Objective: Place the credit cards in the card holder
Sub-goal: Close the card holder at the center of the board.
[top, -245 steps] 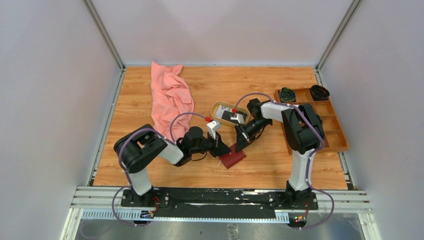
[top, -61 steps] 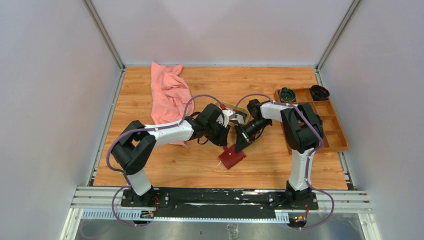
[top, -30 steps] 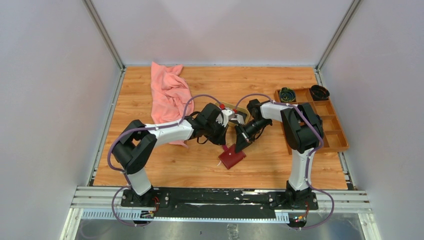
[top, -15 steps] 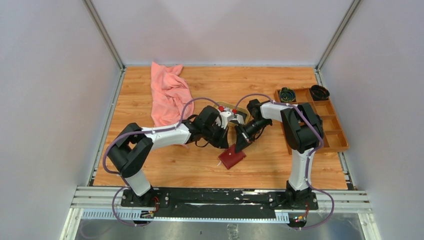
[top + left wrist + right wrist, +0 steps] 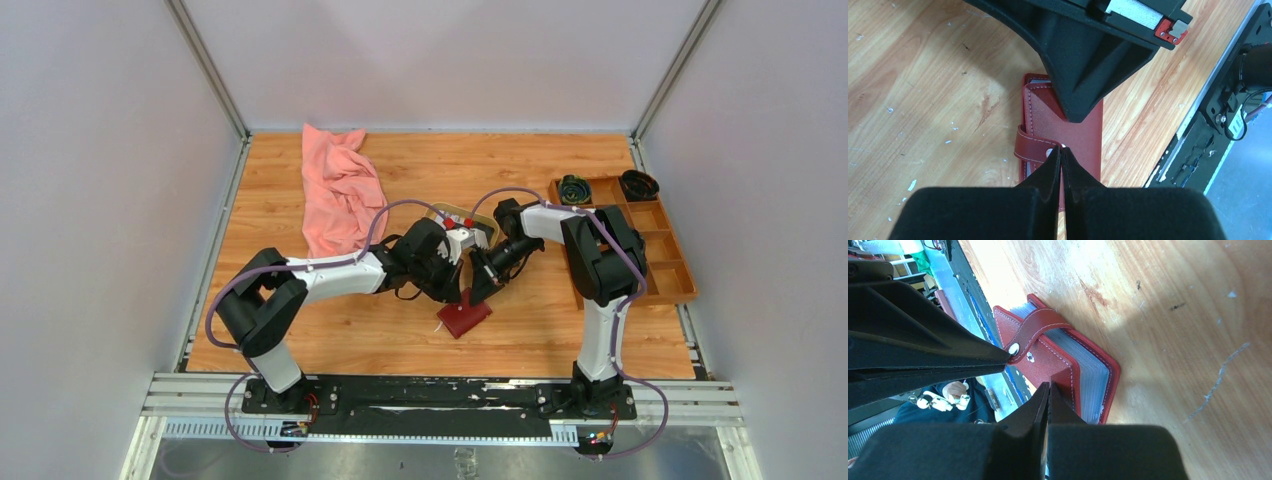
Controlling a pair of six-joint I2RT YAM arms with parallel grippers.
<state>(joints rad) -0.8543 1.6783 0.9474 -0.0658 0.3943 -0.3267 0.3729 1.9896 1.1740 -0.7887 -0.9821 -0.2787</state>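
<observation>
The left gripper (image 5: pixel 1061 150) is at the red card holder (image 5: pixel 1043 115), fingers together, tips at the snap (image 5: pixel 1049 150) on its strap (image 5: pixel 1029 146). The right gripper (image 5: pixel 1048 385), fingers together, still touches the cover; the holder lies closed on the table (image 5: pixel 923 75)

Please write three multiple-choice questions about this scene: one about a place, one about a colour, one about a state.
1. Where on the table does the card holder lie?
A. at the far left corner
B. near the middle
C. at the right edge

2. What colour is the cloth?
A. pink
B. blue
C. green

3. How do the fingers of the left hand stand?
A. spread wide
B. pressed together
C. out of view

Answers:
1 B, the top view shows it near the centre, between the arms.
2 A, it is plainly pink from above.
3 B, the left wrist view shows only a thin slit between them.
</observation>
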